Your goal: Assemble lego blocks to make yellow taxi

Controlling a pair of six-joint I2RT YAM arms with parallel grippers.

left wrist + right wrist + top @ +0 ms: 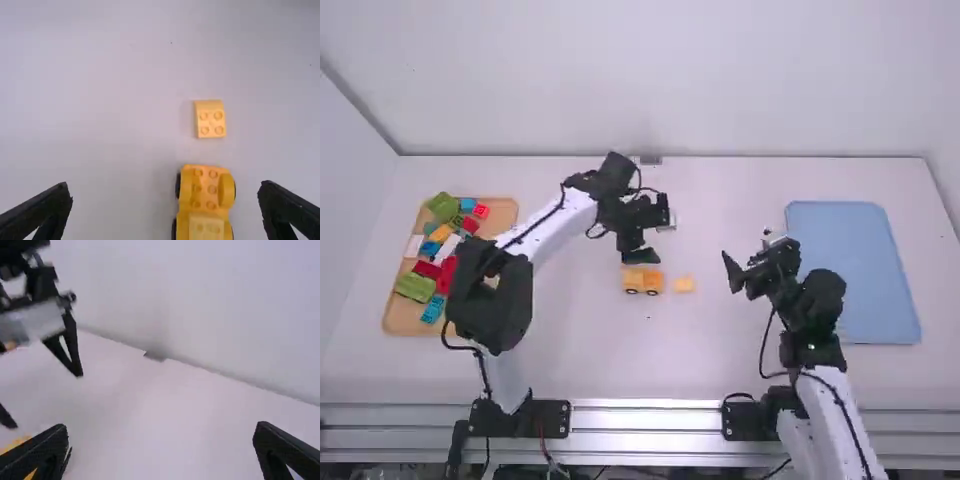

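no legible text, label, brand, number or sign in the high view, left wrist view or right wrist view

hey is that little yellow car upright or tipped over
Upright: the yellow car has its studs facing up and dark wheels low at its sides.

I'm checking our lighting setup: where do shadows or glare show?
Left wrist view: faint, soft shadows beside the small yellow block and toy car; high view: bright sheen along the metal rail; right wrist view: grey shading low on the wall.
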